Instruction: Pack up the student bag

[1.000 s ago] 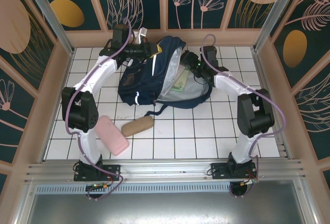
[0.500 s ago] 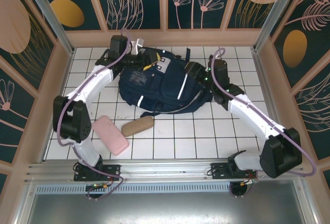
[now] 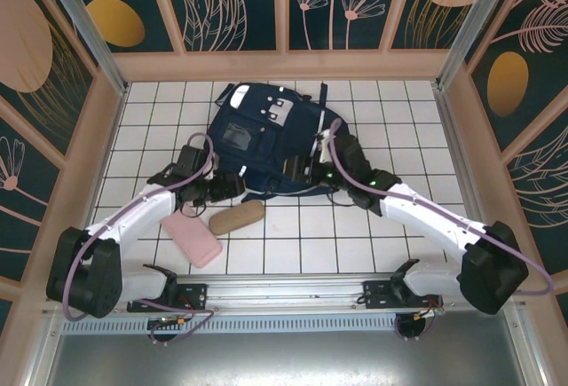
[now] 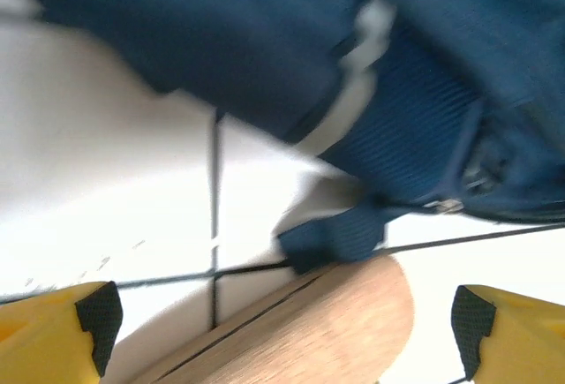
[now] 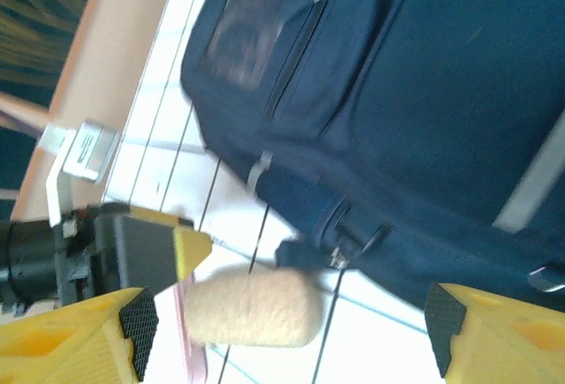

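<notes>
The student bag (image 3: 266, 133), navy with white stripes, lies flat and closed at the back middle of the tiled table; it also spans the top of the left wrist view (image 4: 265, 40) and the right wrist view (image 5: 397, 93). My left gripper (image 3: 235, 188) hovers open just in front of its near left edge, over the end of a tan case (image 3: 237, 216). The tan case (image 4: 309, 331) lies below and between the wide jaws, untouched. My right gripper (image 3: 300, 170) is open over the bag's front edge, facing the tan case (image 5: 252, 304). Neither gripper holds anything.
A pink case (image 3: 191, 233) lies left of the tan case, near the left arm. A loose bag strap end (image 4: 340, 234) rests on the tiles touching the tan case. The left gripper's yellow finger (image 5: 181, 247) shows in the right wrist view. Wooden walls ring the table.
The bag, held open by both grippers a second ago, now lies closed and flat. The left gripper has opened and let go. Both grippers have come forward toward the tan case.
</notes>
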Robot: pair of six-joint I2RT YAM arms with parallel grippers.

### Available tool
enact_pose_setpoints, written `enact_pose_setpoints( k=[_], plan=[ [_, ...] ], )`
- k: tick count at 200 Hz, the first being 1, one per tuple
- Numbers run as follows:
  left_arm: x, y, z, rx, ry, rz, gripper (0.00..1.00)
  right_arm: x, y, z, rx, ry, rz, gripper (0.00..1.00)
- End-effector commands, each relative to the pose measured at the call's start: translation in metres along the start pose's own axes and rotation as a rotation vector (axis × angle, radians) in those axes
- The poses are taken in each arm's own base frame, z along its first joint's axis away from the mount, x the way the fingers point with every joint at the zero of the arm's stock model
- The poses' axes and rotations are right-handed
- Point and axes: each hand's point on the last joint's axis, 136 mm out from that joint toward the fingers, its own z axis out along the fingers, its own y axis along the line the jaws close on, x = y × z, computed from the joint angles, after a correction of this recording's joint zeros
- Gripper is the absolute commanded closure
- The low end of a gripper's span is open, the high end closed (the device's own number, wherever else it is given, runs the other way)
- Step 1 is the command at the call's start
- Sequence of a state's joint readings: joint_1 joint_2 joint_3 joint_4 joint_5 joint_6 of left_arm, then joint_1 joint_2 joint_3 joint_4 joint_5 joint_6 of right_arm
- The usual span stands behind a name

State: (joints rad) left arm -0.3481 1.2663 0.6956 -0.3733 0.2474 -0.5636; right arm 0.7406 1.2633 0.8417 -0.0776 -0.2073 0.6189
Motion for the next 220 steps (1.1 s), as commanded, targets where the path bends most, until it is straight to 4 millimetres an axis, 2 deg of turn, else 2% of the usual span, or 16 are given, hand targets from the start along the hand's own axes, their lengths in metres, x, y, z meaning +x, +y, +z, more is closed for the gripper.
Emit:
enact_pose_setpoints(
  k=[1, 19, 45, 70, 86, 109, 131, 152, 167, 188, 220],
  plan=[
    [-0.017, -0.003, -0.020, 0.015, -0.147, -0.036, 0.02, 0.047, 0.000, 0.020, 0.089, 0.185, 0.064, 0.19],
    [-0.008, -0.004, -0.011, 0.060, -0.127, -0.083, 0.01, 0.068, -0.006, 0.029, 0.190, 0.273, 0.234, 0.22],
    [0.004, -0.007, 0.005, 0.131, -0.089, -0.143, 0.02, 0.099, 0.015, 0.045, 0.099, 0.353, 0.505, 0.22],
    [0.003, -0.008, 0.004, 0.166, -0.116, -0.178, 0.01, 0.126, 0.030, 0.067, 0.166, 0.440, 0.620, 0.19],
    [-0.010, -0.004, -0.010, 0.126, -0.193, -0.178, 0.01, 0.137, 0.041, 0.082, 0.221, 0.469, 0.664, 0.16],
    [-0.037, 0.002, -0.043, 0.049, -0.328, -0.174, 0.01, 0.151, 0.043, 0.098, 0.337, 0.476, 0.743, 0.14],
    [-0.056, 0.011, -0.076, -0.045, -0.453, -0.164, 0.01, 0.151, 0.046, 0.113, 0.394, 0.477, 0.778, 0.12],
    [-0.069, 0.023, -0.107, -0.140, -0.565, -0.168, 0.02, 0.147, 0.036, 0.121, 0.483, 0.446, 0.808, 0.06],
    [-0.072, 0.028, -0.122, -0.172, -0.619, -0.171, 0.02, 0.149, 0.030, 0.128, 0.524, 0.448, 0.829, 0.05],
    [-0.072, 0.020, -0.136, -0.115, -0.659, -0.163, 0.01, 0.153, 0.024, 0.142, 0.567, 0.469, 0.839, 0.04],
    [-0.063, 0.010, -0.138, -0.030, -0.659, -0.125, 0.01, 0.144, 0.025, 0.165, 0.574, 0.427, 0.846, 0.04]
  ],
)
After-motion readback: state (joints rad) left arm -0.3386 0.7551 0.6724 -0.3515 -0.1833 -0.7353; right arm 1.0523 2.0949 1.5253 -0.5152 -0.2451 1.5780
